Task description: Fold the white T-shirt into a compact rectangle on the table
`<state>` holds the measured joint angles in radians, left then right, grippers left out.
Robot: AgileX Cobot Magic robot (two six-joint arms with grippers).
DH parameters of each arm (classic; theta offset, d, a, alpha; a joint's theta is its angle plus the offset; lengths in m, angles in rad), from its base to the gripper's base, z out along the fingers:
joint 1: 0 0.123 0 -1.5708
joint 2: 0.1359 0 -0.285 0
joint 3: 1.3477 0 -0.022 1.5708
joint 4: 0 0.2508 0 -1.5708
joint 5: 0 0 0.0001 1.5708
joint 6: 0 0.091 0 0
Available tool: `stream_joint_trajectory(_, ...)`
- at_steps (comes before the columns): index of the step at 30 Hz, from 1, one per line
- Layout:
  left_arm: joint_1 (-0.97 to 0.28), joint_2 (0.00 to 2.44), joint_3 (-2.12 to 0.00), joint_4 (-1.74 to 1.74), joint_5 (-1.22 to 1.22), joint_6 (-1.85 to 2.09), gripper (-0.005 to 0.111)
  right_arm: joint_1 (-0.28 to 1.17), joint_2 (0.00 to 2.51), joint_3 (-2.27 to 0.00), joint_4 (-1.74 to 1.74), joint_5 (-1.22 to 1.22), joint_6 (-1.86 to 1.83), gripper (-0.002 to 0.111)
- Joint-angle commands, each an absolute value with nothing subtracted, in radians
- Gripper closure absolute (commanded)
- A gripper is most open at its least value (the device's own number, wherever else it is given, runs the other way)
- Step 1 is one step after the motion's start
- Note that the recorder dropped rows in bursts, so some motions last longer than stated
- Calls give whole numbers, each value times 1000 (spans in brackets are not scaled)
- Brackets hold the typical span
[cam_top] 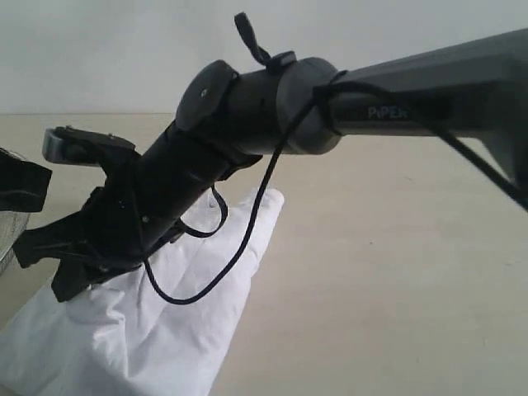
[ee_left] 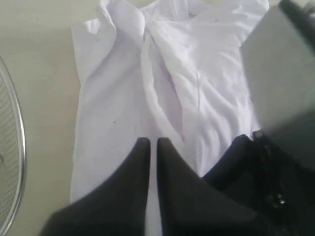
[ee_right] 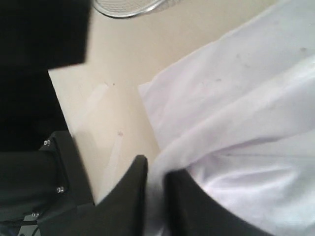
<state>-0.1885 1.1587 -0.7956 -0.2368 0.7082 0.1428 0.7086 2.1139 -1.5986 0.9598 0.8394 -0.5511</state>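
Note:
The white T-shirt (cam_top: 165,330) lies on the table (cam_top: 396,247) at the near left, partly folded into a long strip, plain white side up. My right arm reaches across to it, and the right gripper (ee_right: 156,166) is shut on a raised fold of the white T-shirt (ee_right: 246,123) at its edge, cloth filling the narrow gap between the fingers. In the left wrist view the left gripper (ee_left: 152,141) is shut, hovering over the white T-shirt (ee_left: 197,88) with nothing held. The right gripper's fingertips are visible against the white cloth in the exterior view.
A round wire-mesh basket (ee_left: 15,147) stands on the table (ee_left: 39,49) beside the shirt, and its rim also shows as the basket (ee_right: 123,6) past the shirt's edge. The right arm's black cable (cam_top: 247,239) hangs over the cloth.

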Motion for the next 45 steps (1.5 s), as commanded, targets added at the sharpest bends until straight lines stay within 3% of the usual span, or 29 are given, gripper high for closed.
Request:
stream_joint_trajectory(1, -195, 1154, -803, -246, 732, 140, 102, 710, 2125, -1605, 959, 841, -541, 52)
stream_joint_trajectory(2, -195, 1154, -803, -246, 732, 140, 102, 710, 2125, -1605, 957, 825, -527, 36)
stream_joint_trajectory(4, -195, 1154, -803, -246, 734, 140, 102, 708, 2123, -1605, 955, 810, -491, 26)
stream_joint_trajectory(8, -195, 1154, -803, -244, 741, 140, 102, 708, 2091, -1605, 782, 758, -353, 50)
stream_joint_trajectory(10, -195, 1154, -803, -234, 743, 140, 102, 695, 2061, -1605, 657, 760, -282, 57)
stream_joint_trajectory(20, -195, 1154, -803, -219, 751, 140, 102, 478, 1966, -1592, 510, 948, -140, 52)
stream_joint_trajectory(27, -195, 1154, -803, -219, 751, 140, 102, 365, 1966, -1394, 656, 882, -223, 52)
stream_joint_trajectory(33, -195, 1154, -803, -219, 751, 140, 102, 359, 1966, -1245, 871, 785, -395, 52)
stream_joint_trajectory(38, -195, 1154, -803, -219, 751, 140, 102, 359, 1966, -1169, 988, 747, -499, 41)
stream_joint_trajectory(45, -195, 1154, -803, -225, 751, 140, 102, 359, 1966, -1124, 1099, 705, -573, 42)
